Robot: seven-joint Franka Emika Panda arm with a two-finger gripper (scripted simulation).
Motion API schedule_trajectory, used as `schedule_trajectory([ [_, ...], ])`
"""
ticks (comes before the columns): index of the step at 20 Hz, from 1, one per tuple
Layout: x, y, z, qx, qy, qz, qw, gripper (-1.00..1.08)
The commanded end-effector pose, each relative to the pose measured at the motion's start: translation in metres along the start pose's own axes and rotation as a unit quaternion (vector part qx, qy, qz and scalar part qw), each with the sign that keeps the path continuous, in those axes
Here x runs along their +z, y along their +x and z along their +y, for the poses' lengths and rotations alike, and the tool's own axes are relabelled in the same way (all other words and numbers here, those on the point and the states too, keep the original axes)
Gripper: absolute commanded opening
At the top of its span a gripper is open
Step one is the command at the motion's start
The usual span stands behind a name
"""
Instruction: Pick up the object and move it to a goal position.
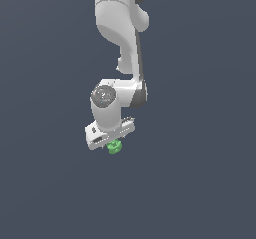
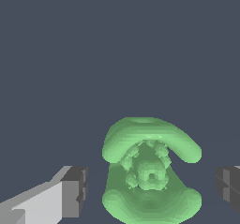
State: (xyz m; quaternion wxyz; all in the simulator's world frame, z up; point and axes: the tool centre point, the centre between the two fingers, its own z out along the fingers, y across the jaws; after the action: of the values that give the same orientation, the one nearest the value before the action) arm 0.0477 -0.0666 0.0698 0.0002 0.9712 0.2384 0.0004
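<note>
The object [image 2: 150, 171] is a small bright green shape with two curved rims and small knobs between them. In the wrist view it fills the space between my two fingers. A narrow gap shows on each side, between it and the dark pads [image 2: 77, 190]. My gripper [image 2: 152, 188] is open and straddles the object without touching it. In the exterior view the white gripper [image 1: 113, 142] hangs straight down from the arm. Only a small part of the green object [image 1: 115, 147] peeks out beneath the hand, and the fingers themselves are hard to make out there.
A plain dark grey-blue surface [image 1: 200, 183] lies all around. The white arm [image 1: 120, 28] rises from the gripper toward the top of the exterior view.
</note>
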Motion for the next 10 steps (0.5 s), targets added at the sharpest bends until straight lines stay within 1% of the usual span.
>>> schedule_trajectory([
  [1, 0.014, -0.001, 0.000, 0.000, 0.000, 0.000, 1.0000, 1.00],
  [5, 0.028, -0.001, 0.000, -0.001, 0.000, 0.000, 1.0000, 1.00],
  [9, 0.029, 0.000, 0.000, -0.001, 0.000, 0.000, 1.0000, 1.00],
  [10, 0.029, 0.000, 0.000, -0.001, 0.000, 0.000, 1.0000, -1.00],
])
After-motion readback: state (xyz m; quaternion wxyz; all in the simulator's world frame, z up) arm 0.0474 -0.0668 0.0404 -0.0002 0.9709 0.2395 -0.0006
